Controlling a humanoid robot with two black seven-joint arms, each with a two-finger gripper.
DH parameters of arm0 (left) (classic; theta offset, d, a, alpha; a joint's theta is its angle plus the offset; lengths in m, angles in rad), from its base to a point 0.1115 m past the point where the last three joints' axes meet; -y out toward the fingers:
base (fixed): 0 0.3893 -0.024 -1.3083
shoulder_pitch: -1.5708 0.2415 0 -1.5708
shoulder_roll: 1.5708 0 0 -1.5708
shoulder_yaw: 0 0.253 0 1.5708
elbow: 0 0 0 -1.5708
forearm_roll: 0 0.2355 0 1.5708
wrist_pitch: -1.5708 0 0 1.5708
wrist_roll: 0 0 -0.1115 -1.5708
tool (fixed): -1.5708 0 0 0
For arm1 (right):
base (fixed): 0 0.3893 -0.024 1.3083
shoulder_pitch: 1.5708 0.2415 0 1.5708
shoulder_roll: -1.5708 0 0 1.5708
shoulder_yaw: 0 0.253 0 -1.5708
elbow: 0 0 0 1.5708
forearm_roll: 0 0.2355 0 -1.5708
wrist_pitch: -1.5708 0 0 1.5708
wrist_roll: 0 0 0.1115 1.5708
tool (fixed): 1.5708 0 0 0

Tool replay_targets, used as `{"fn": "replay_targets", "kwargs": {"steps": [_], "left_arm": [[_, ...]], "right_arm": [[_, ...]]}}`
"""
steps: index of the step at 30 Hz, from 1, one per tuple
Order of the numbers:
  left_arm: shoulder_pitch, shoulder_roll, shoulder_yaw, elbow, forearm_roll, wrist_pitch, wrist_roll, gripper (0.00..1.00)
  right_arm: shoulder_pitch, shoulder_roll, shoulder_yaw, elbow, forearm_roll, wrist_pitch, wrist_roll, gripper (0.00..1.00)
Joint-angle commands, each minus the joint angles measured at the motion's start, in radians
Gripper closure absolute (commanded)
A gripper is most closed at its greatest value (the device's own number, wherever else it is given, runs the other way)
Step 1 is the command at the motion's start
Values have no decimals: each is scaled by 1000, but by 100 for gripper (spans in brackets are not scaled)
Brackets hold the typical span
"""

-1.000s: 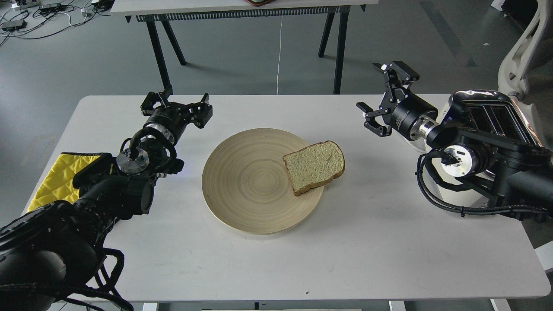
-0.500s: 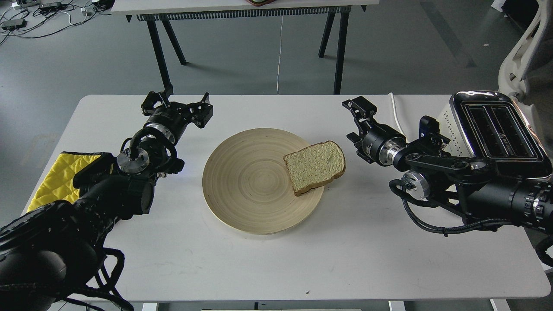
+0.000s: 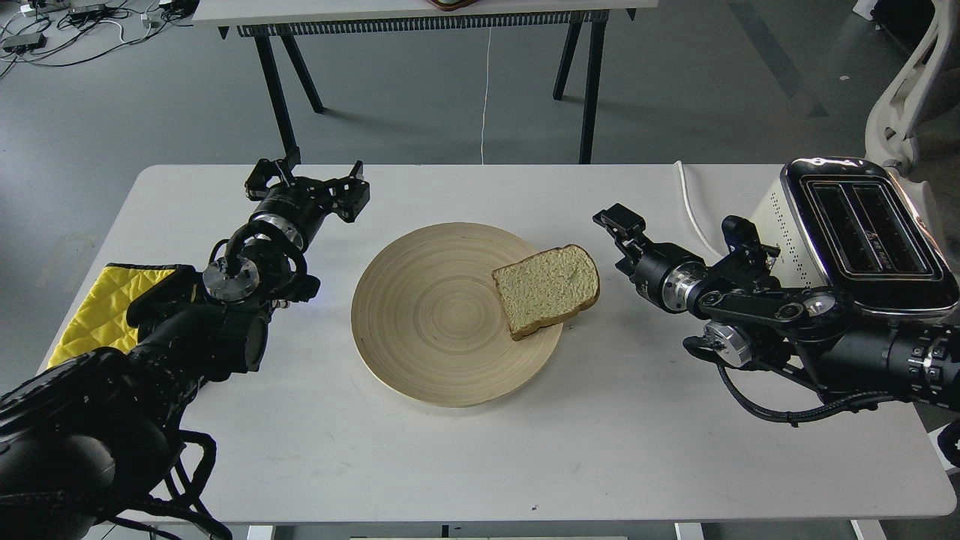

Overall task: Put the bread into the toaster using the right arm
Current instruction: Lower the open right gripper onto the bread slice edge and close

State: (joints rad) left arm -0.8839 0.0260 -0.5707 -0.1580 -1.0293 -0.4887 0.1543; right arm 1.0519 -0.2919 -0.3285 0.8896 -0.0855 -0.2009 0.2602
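The bread [image 3: 547,289] is a pale slice with a brown crust. It lies flat on the right rim of a round wooden plate [image 3: 427,330] and overhangs it slightly. The toaster [image 3: 862,225] is cream-white with a chrome top and two dark, empty slots. It stands at the table's far right. My right gripper [image 3: 620,240] hovers low just right of the bread. It points left at the bread with its fingers apart and holds nothing. My left gripper [image 3: 307,184] is open and empty at the table's back left, well away from the plate.
A yellow quilted cloth [image 3: 105,300] lies at the left table edge under my left arm. The toaster's white cord [image 3: 691,202] runs along the table behind my right gripper. Another table on black legs [image 3: 420,15] stands beyond the far edge.
My right arm has swung down and left from in front of the toaster to table height beside the bread, uncovering the toaster. The bread, the plate and my left arm have not moved.
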Motion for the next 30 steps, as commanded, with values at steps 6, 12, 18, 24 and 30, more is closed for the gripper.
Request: {"fn": "replay_targets", "kwargs": {"steps": [6,12,18,24,30], "left_arm": [[0,0,0,0,0,0,1,0],[0,0,0,0,0,0,1,0],[0,0,0,0,0,0,1,0],[0,0,0,0,0,0,1,0],[0,0,0,0,0,0,-1,0]], "right_arm": [[-16,20,0,9,-3,-12,4,26],[-16,33,-3,14,-3,-6,5,31],[-16,45,-4,26,-51,-3,2,32],[-18,46,-6,28,-53,-2,2,44],[-21,45,-3,29,-54,-5,4,65]]}}
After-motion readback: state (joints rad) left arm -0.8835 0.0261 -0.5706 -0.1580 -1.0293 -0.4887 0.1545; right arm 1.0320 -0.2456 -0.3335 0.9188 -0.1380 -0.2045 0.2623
